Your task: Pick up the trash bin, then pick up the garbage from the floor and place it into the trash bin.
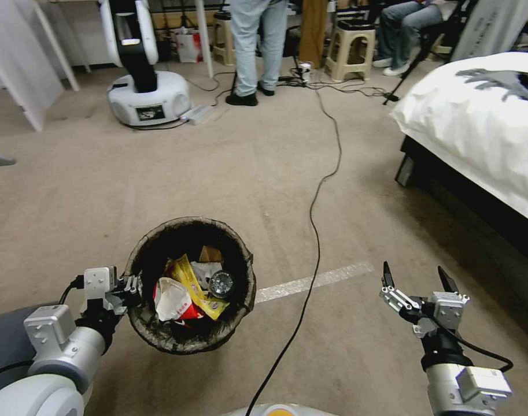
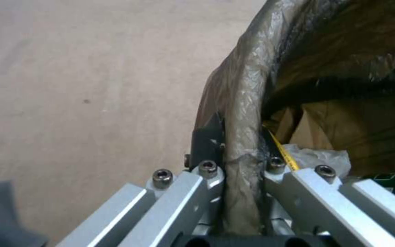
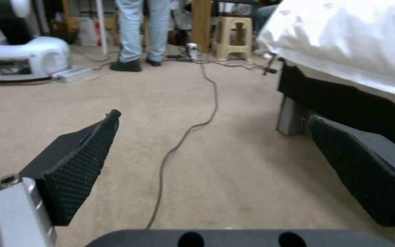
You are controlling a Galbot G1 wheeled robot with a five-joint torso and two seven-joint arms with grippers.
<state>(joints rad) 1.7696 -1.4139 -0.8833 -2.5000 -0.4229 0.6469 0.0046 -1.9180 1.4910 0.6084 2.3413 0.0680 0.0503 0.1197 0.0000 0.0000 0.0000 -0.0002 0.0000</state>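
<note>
Beige carpet (image 1: 177, 173) is stretching toward a bed (image 1: 477, 127), with a black cable (image 1: 316, 231) trailing just left of the right gripper (image 1: 415, 278), which is hovering with fingers spread and empty. The left gripper (image 1: 130, 284) is clamping the trash bin (image 1: 159, 341) by its left rim, one finger inside, one outside. Light and thin-walled, I judge (the bag fold looks slippery), so this rim pinch seems the sensible hold; garbage (image 1: 188, 292) is lying inside, right of that gripper.

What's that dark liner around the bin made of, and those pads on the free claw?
The liner of the trash bin looks like thin brown-black plastic film: glossy, wrinkled, bunched thickly over the rim where the left gripper clamps it. The open right gripper hovers over the carpet; its fingertips look like matte black rubber with a fine diamond-knurled grip texture, though hard plastic is possible.
</note>
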